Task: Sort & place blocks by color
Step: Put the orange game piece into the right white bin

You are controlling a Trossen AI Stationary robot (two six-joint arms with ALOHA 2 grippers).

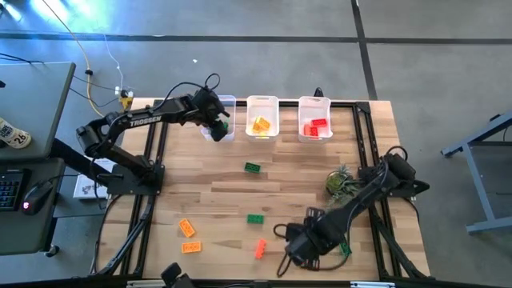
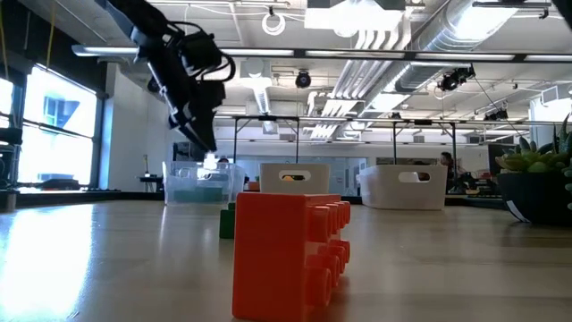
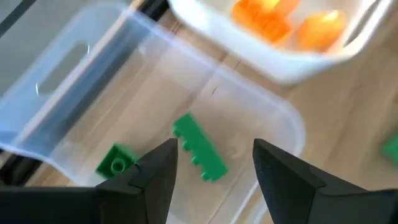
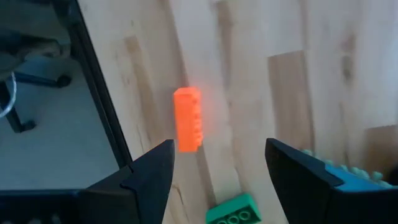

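Observation:
My left gripper (image 1: 218, 124) (image 3: 214, 146) hangs open over the left clear bin (image 1: 227, 102) (image 3: 74, 93), touching nothing. Two green blocks (image 3: 199, 149) (image 3: 115, 163) are inside that bin, below the fingers. The middle bin (image 1: 262, 102) holds yellow-orange blocks (image 1: 261, 124), and the right bin (image 1: 314, 102) holds red ones (image 1: 314, 126). My right gripper (image 1: 290, 250) (image 4: 219, 148) is open near the table's near edge. A red-orange block (image 1: 260, 249) (image 4: 188, 118) (image 2: 290, 255) lies just ahead of it on the wood. Also loose on the table are green blocks (image 1: 253, 167) (image 1: 255, 218) and orange blocks (image 1: 186, 228) (image 1: 191, 247).
A small green plant (image 1: 340, 182) stands beside the right arm, toward the table's right. Another green block (image 1: 346, 250) (image 4: 233, 211) lies close under the right arm. The three bins line the far edge. Bare wood lies in the table's middle (image 1: 296, 172).

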